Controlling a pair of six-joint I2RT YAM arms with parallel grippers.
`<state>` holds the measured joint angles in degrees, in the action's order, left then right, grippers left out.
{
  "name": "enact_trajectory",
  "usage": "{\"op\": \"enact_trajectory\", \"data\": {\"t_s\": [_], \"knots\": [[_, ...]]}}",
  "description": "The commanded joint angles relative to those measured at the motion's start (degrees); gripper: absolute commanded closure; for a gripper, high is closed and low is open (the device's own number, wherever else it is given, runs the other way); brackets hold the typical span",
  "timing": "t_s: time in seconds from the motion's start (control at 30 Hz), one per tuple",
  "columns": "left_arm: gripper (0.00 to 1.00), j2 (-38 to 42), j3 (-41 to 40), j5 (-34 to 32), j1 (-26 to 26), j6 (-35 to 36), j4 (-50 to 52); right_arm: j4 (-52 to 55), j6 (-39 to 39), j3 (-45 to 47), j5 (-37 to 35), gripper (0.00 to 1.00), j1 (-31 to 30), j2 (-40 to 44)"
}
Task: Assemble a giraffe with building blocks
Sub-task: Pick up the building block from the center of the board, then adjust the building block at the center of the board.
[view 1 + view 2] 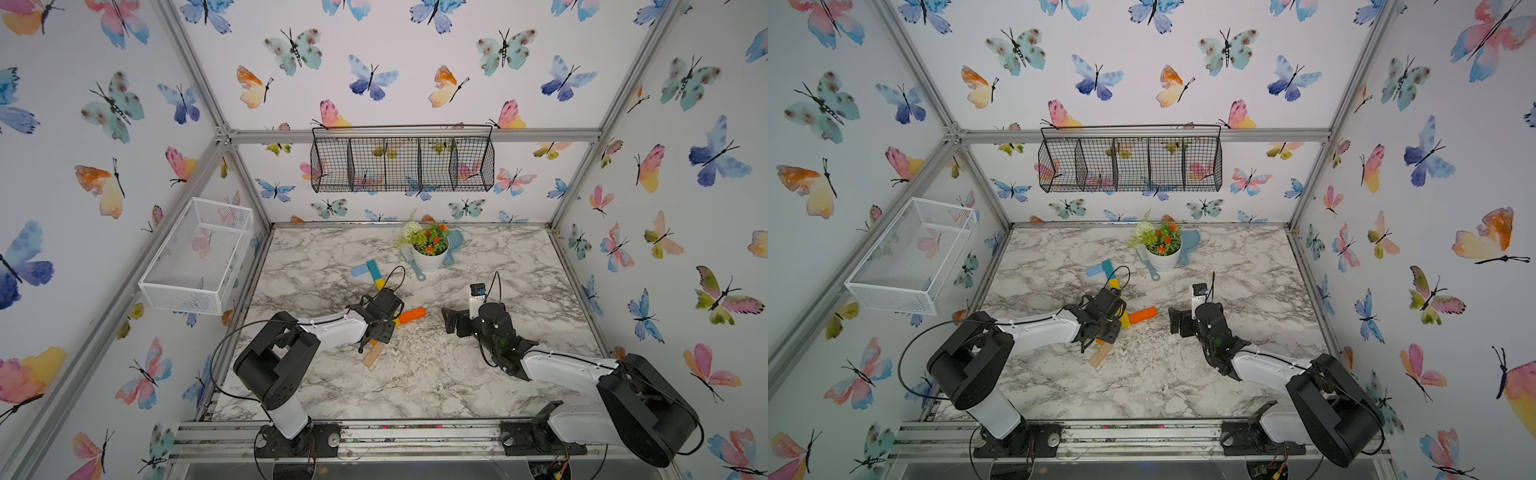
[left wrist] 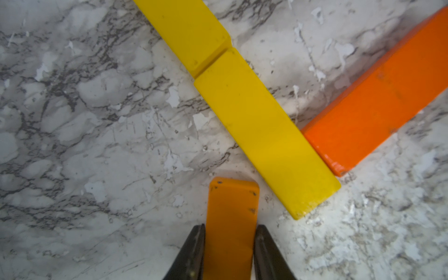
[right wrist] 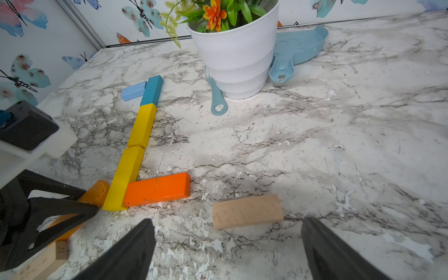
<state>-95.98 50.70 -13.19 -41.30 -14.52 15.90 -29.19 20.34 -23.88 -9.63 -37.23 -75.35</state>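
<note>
the number 31 on a plain wood block (image 3: 49,260)

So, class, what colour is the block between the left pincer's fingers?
Orange: the block shows best in the left wrist view.

Light was bright, diffuse, overhead; shadows soft grey on the marble table (image 3: 339,145). Both top views wide-angle but straight at the edges, slightly soft overall. Left wrist view: orange block (image 2: 230,230) sat shaded, duller. Close-up right gripper (image 3: 228,220) fingers (image 3: 131,249) were blurred.
</note>
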Motion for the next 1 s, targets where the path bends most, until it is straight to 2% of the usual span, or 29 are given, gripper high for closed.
{"op": "enact_trajectory", "data": {"t_s": [0.0,0.2,0.33,0.4,0.67,0.8,0.87,0.97], "knots": [[0.68,2.6,0.8,-2.2,0.4,-1.6,3.5,0.0,-0.1,-0.3,-0.9,0.01,-0.3,0.6],[0.7,7.1,0.8,-2.6,1.2,-6.2,0.7,0.1,-0.3,-0.9,-1.5,0.01,-0.3,-0.4],[0.73,11.6,-0.9,-7.2,1.5,-12.8,-5.2,1.0,-1.9,-1.5,-4.6,0.01,-0.2,-0.2],[0.73,13.6,-2.2,-6.1,2.3,-14.8,-9.9,0.7,-2.6,-1.1,-4.6,0.01,-0.2,0.2],[0.8,17.0,-10.1,-6.3,4.8,-13.5,-26.6,2.2,-4.0,-2.9,0.2,0.01,-0.1,-5.0],[0.78,18.7,-18.4,-5.4,5.1,-14.0,-36.6,15.4,0.0,-12.4,3.8,0.01,-0.1,-8.2],[0.78,19.6,-17.0,-4.1,5.9,-13.9,-33.1,22.5,4.0,-17.5,4.5,0.01,-0.2,-10.1],[0.78,19.3,-17.0,-3.0,5.8,-13.1,-34.1,23.7,8.7,-21.0,7.5,0.01,-0.1,-12.6]]}}
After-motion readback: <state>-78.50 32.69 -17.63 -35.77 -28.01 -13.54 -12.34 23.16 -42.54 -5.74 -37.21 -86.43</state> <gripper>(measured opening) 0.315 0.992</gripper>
